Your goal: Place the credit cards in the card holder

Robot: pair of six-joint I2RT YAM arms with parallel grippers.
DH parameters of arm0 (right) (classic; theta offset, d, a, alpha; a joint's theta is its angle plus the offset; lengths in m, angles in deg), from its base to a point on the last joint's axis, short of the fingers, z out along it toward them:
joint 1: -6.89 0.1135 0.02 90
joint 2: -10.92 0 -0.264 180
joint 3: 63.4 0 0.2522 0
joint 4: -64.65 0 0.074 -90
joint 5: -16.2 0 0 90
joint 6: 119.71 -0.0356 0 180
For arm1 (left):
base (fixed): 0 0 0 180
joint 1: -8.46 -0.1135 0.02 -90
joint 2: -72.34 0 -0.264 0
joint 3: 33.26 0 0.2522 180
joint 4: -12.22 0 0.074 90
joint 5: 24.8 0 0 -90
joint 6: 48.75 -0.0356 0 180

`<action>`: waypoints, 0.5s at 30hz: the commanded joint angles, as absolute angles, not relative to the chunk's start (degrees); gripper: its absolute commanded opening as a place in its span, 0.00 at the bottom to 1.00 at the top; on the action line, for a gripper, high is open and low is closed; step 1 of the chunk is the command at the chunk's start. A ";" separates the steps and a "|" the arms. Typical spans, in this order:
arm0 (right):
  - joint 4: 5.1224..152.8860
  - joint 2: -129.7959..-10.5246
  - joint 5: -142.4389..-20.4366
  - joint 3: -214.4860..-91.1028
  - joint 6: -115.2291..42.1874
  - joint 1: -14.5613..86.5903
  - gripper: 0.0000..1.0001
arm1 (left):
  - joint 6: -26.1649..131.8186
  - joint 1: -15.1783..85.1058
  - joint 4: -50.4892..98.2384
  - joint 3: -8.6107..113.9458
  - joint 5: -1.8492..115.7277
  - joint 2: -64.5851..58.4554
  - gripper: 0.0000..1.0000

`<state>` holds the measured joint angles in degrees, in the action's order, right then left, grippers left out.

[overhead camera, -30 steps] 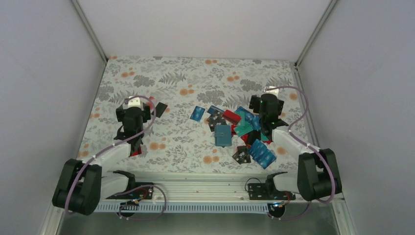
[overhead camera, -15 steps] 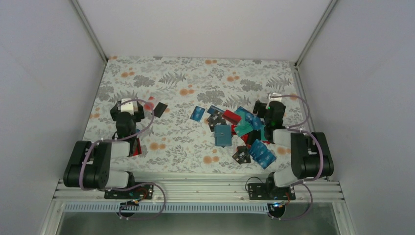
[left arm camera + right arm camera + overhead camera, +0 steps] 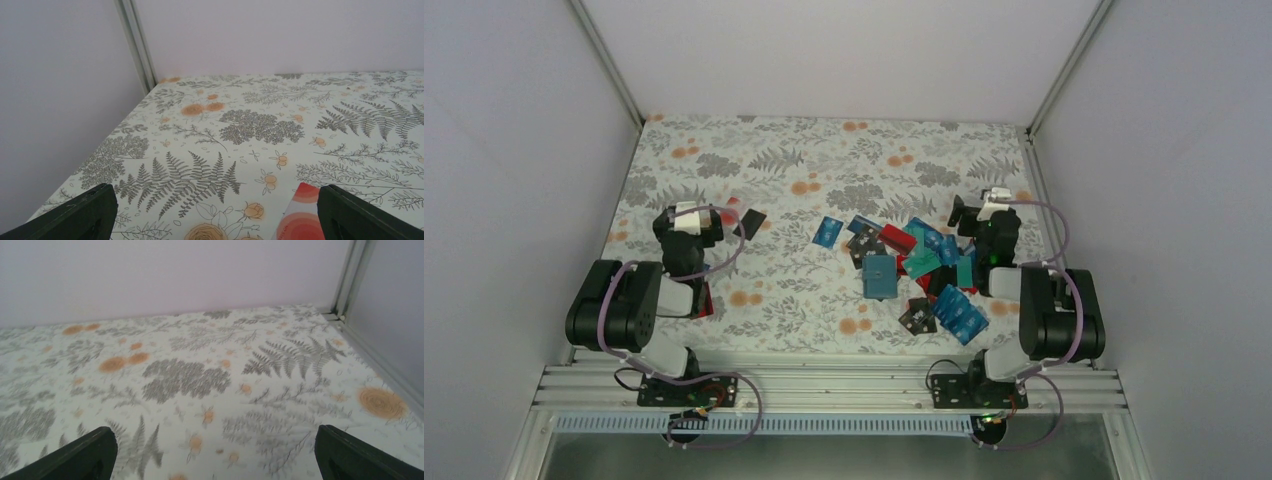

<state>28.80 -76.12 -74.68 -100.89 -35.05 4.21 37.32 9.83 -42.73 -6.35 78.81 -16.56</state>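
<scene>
Comparing against the view a second back: finds both arms folded in toward their bases at the near edge, grippers a little lower now.

Logs the left end effector (image 3: 696,214) as released, fingers spread wide, grasping nothing. Places it on the left side, drawn back a little from its earlier reach and well apart from the heap. From the left wrist, shows the black fingers (image 3: 80,215) at the bottom corners and a red-and-white card (image 3: 299,217) flat on the surface below, nearer the right-hand finger.

Logs the right end effector (image 3: 980,212) as released too, fingers wide, grasping nothing. Places it at the heap's far-right side, shifted slightly right of where it hung a second ago. From the right wrist, shows only floral surface between the fingers.

Finds the credit cards (image 3: 929,255) unmoved: a loose overlapping heap right of centre, in blue, teal, red and black. Counts the strays unchanged as well: one blue card (image 3: 827,232) just left of the heap, one black card (image 3: 752,222) near the left end effector, one red card (image 3: 704,300) beside the left arm.

Finds the card holder (image 3: 879,276) flat at the heap's near-left edge, touching neighbouring cards, same spot as before.
</scene>
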 commanded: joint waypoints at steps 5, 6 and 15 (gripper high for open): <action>13.58 -75.91 -74.47 -94.16 -31.81 6.13 1.00 | 37.19 9.80 -46.84 -6.41 77.68 -16.53 1.00; 13.36 -75.75 -74.55 -94.02 -31.82 6.10 1.00 | 37.20 9.81 -46.80 -6.41 77.64 -16.58 1.00; 15.66 -75.91 -79.34 -95.40 -30.23 5.53 1.00 | 37.21 9.78 -46.88 -6.44 77.61 -16.58 1.00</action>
